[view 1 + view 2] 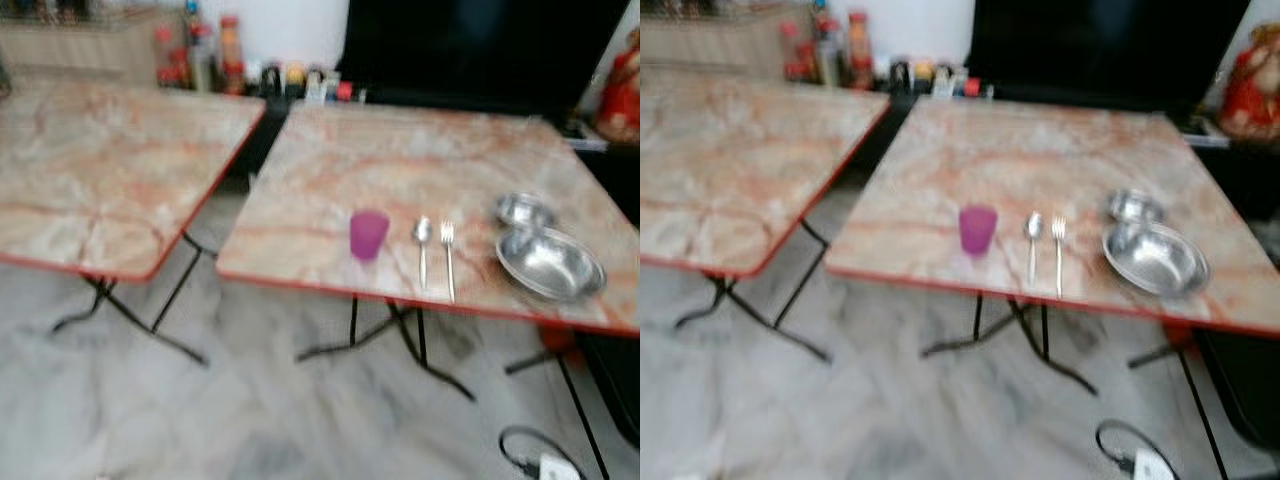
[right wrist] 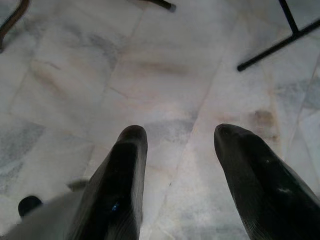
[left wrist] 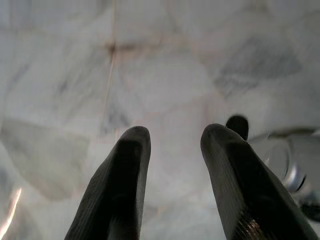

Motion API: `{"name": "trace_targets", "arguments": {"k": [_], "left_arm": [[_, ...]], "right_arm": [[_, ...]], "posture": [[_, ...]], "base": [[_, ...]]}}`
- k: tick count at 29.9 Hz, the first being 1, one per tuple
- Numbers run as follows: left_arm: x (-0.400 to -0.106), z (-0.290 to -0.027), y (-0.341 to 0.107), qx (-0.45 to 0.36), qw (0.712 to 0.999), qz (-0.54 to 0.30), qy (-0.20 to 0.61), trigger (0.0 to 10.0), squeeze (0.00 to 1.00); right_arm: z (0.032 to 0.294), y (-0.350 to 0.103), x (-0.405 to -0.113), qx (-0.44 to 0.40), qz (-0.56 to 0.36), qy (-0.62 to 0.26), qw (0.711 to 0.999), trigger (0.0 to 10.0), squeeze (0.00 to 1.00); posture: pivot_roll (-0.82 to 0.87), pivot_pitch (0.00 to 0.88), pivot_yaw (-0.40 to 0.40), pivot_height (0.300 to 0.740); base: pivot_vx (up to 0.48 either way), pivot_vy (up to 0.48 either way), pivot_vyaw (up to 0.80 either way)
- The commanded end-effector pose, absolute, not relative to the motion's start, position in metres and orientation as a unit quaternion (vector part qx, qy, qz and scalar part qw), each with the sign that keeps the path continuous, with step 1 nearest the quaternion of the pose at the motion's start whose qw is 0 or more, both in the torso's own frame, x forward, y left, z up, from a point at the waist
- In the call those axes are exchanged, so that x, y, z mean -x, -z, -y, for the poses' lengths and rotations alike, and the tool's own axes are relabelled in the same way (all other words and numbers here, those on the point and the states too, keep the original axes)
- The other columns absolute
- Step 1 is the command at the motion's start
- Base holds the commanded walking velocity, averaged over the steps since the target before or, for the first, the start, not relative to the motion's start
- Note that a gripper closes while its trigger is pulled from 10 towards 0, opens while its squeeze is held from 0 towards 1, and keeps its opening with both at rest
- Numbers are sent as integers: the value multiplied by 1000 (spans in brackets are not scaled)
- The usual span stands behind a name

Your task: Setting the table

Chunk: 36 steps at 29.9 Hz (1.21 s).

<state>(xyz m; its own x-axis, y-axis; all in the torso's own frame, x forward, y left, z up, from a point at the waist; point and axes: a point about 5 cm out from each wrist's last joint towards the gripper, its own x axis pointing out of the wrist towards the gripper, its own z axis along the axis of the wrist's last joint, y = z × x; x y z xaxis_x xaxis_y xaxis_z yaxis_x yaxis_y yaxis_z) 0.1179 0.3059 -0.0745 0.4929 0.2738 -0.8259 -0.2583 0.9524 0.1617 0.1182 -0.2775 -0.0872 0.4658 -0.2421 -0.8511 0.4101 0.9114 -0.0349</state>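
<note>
Both desks [image 1: 400, 170] have beige tops with pinkish marble veining, red edges and black legs. The cup [image 1: 368, 235] is purple; the spoon [image 1: 422, 240], fork [image 1: 448, 255] and bowls [image 1: 550, 262] are silver. The floor [image 1: 250, 420] is grey-white marble.

Two surfaces stand side by side on the floor [image 1: 250, 420]. Near the front edge of the right surface [image 1: 400, 160], from left to right, lie a cup [image 1: 368, 235], spoon [image 1: 422, 245], fork [image 1: 448, 255] and large bowl [image 1: 550, 265], with a small bowl [image 1: 523, 209] just behind it. Bottles [image 1: 205, 55] stand behind the left surface [image 1: 100, 170].
</note>
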Motion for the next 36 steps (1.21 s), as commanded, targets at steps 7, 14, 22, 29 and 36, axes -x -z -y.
{"name": "trace_targets", "arguments": {"k": [7, 14, 22, 29, 36], "left_arm": [[-129, -272, 85, 9, 864, -484, -136, 10000, 0], [-139, -258, 86, 12, 869, -478, -127, 10000, 0], [-139, -273, 81, 10, 873, -468, -135, 10000, 0], [-136, -275, 81, 9, 873, -468, -135, 10000, 0], [-134, -256, 88, 12, 872, -476, -118, 10000, 0]], "right_arm": [[283, 86, -115, -84, -480, 201, 850, 10000, 0], [283, 86, -115, -84, -479, 202, 850, 10000, 0], [284, 86, -115, -83, -478, 200, 851, 10000, 0], [284, 86, -115, -83, -478, 199, 852, 10000, 0], [284, 86, -114, -81, -478, 198, 852, 10000, 0]], "posture": [[-12, 0, -38, 732], [-14, 0, -37, 732], [-9, 0, -40, 732], [-9, 0, -39, 732], [-12, 0, -39, 732]], "base": [[251, 0, 0], [254, 0, 0], [285, 0, 0], [295, 0, 0], [125, 0, 0]]}}
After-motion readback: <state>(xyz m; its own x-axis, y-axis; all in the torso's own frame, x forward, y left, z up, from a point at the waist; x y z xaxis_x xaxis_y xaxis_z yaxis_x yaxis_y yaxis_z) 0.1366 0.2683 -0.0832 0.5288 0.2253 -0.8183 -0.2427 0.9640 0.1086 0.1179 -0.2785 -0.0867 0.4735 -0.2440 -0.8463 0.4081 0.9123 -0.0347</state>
